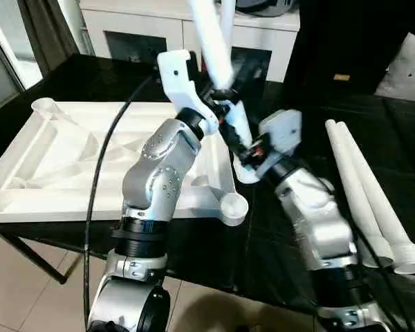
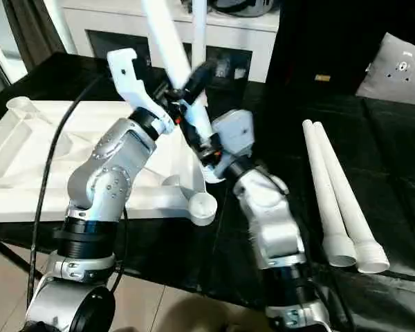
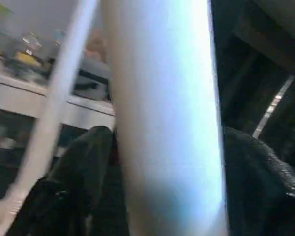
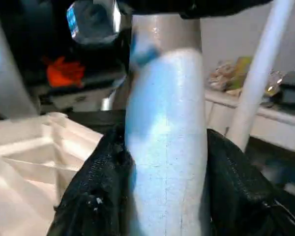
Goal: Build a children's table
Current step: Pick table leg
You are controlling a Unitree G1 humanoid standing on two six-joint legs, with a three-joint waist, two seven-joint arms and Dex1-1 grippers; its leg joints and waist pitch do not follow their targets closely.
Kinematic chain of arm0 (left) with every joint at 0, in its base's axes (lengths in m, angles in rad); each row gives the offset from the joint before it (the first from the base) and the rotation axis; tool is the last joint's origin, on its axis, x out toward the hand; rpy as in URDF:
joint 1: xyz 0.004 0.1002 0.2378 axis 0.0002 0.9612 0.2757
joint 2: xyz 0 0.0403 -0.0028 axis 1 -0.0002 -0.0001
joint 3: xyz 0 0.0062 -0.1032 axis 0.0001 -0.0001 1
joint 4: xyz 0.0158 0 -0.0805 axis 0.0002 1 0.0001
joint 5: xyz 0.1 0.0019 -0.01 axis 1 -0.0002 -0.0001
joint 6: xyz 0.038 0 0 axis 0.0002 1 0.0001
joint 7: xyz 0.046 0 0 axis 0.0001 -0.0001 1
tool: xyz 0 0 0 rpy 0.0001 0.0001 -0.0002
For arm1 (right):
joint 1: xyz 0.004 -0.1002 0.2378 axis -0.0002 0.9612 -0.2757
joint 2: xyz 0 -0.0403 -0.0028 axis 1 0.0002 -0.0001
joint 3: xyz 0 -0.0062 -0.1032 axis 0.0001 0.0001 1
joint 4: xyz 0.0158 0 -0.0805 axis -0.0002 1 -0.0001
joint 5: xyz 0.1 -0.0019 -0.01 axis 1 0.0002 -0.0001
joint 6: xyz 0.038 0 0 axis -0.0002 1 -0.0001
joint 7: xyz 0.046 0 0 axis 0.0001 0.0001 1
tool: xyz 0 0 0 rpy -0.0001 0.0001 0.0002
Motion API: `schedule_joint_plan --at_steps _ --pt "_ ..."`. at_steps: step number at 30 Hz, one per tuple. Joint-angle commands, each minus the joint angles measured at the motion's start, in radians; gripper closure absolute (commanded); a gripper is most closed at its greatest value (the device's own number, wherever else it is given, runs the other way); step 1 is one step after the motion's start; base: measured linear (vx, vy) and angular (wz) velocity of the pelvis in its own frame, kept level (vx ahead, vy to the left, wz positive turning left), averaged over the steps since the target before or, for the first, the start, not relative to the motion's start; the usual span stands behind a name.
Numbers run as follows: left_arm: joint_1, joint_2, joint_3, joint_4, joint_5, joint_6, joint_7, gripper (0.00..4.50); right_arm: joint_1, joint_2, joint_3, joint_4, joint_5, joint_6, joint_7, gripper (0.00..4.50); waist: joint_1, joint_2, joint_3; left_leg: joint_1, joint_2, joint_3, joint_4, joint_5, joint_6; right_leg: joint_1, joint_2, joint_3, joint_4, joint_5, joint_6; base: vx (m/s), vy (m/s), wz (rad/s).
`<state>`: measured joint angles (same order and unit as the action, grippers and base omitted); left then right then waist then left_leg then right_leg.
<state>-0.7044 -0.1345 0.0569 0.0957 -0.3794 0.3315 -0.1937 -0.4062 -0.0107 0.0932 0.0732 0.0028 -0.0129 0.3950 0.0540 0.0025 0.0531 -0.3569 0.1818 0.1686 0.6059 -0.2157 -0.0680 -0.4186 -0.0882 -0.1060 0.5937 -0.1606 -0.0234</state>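
Observation:
The white table top (image 1: 69, 159) lies ribbed side up on the left of the black table. One white leg (image 1: 214, 48) slants up over the top's right edge, its lower end low beside that edge. My left gripper (image 1: 221, 93) is shut on this leg higher up, black fingers (image 3: 83, 167) on both sides of it. My right gripper (image 1: 252, 149) is shut on the same leg (image 4: 167, 137) near its lower end. A second leg (image 2: 199, 28) stands upright behind. Two more legs (image 1: 366, 194) lie side by side on the right.
The near right corner socket (image 1: 234, 204) sticks out by my left forearm. A white cabinet with dark glass doors (image 1: 138, 28) stands behind the black table (image 1: 394, 131). A black cable (image 1: 104, 159) hangs across the table top. A pale cushion (image 1: 411, 69) lies far right.

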Motion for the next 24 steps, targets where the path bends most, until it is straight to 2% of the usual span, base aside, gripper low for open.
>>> schedule_joint_plan --at_steps 1,2,4,6,7,10,11,16,18,24 --pt "0.021 -0.06 -0.019 0.007 0.029 -0.02 0.026 0.86 -0.017 0.007 0.006 0.008 -0.023 -0.053 -0.034 2.66 -0.003 -0.013 -0.073 -0.011 0.032 -0.007 -0.062 -0.046 0.085 0.075 -0.05 0.053 -0.065 -0.212 -0.12 0.0 0.0 0.0" --pt "0.025 -0.065 -0.023 0.004 0.025 -0.019 0.024 1.05 -0.02 0.013 0.006 0.018 -0.024 -0.062 -0.045 2.66 -0.003 -0.012 -0.074 -0.011 0.033 -0.007 -0.061 -0.045 0.089 0.075 -0.051 0.054 -0.063 -0.203 -0.127 0.0 0.0 0.0" --pt "0.034 -0.07 -0.035 -0.001 0.017 -0.02 0.02 1.13 -0.032 0.016 0.002 0.051 -0.051 -0.116 -0.097 2.66 -0.003 -0.015 -0.073 -0.011 0.032 -0.005 -0.06 -0.045 0.094 0.074 -0.052 0.055 -0.062 -0.201 -0.139 0.0 0.0 0.0" --pt "0.036 -0.07 -0.038 -0.001 0.016 -0.022 0.021 1.29 -0.033 0.022 -0.003 0.06 -0.037 -0.105 -0.093 2.66 -0.005 -0.012 -0.072 -0.01 0.032 -0.005 -0.061 -0.052 0.098 0.074 -0.05 0.054 -0.063 -0.21 -0.142 0.0 0.0 0.0" --pt "0.036 -0.07 -0.039 -0.001 0.015 -0.023 0.021 1.53 -0.034 0.021 -0.003 0.063 -0.038 -0.109 -0.095 2.66 -0.005 -0.013 -0.072 -0.01 0.032 -0.005 -0.06 -0.054 0.099 0.075 -0.05 0.054 -0.063 -0.208 -0.141 0.0 0.0 0.0" --pt "0.038 -0.072 -0.044 0.004 0.012 -0.035 0.026 1.58 -0.038 0.02 -0.006 0.091 -0.047 -0.142 -0.113 2.66 -0.007 -0.013 -0.073 -0.01 0.032 -0.005 -0.06 -0.062 0.1 0.074 -0.051 0.054 -0.063 -0.207 -0.142 0.0 0.0 0.0" --pt "0.039 -0.073 -0.044 0.005 0.013 -0.037 0.026 1.87 -0.039 0.021 -0.007 0.095 -0.047 -0.148 -0.115 2.66 -0.008 -0.013 -0.072 -0.01 0.032 -0.005 -0.06 -0.062 0.1 0.074 -0.05 0.054 -0.063 -0.207 -0.142 0.0 0.0 0.0" --pt "0.045 -0.073 -0.049 0.003 0.001 -0.046 0.03 2.15 -0.041 0.02 0.008 0.126 -0.056 -0.188 -0.122 2.66 -0.013 -0.014 -0.074 -0.012 0.031 -0.005 -0.058 -0.056 0.11 0.076 -0.05 0.054 -0.059 -0.185 -0.154 0.0 0.0 0.0" --pt "0.046 -0.073 -0.049 0.002 -0.002 -0.046 0.03 2.43 -0.041 0.018 0.012 0.128 -0.058 -0.191 -0.122 2.66 -0.016 -0.015 -0.073 -0.014 0.031 -0.005 -0.058 -0.057 0.113 0.078 -0.05 0.053 -0.06 -0.188 -0.154 0.0 0.0 0.0" --pt "0.049 -0.072 -0.048 0.001 -0.018 -0.048 0.034 2.6 -0.046 0.016 0.017 0.148 -0.058 -0.211 -0.128 2.66 -0.019 -0.015 -0.073 -0.013 0.031 -0.005 -0.057 -0.061 0.117 0.076 -0.048 0.052 -0.061 -0.201 -0.151 0.0 0.0 0.0"
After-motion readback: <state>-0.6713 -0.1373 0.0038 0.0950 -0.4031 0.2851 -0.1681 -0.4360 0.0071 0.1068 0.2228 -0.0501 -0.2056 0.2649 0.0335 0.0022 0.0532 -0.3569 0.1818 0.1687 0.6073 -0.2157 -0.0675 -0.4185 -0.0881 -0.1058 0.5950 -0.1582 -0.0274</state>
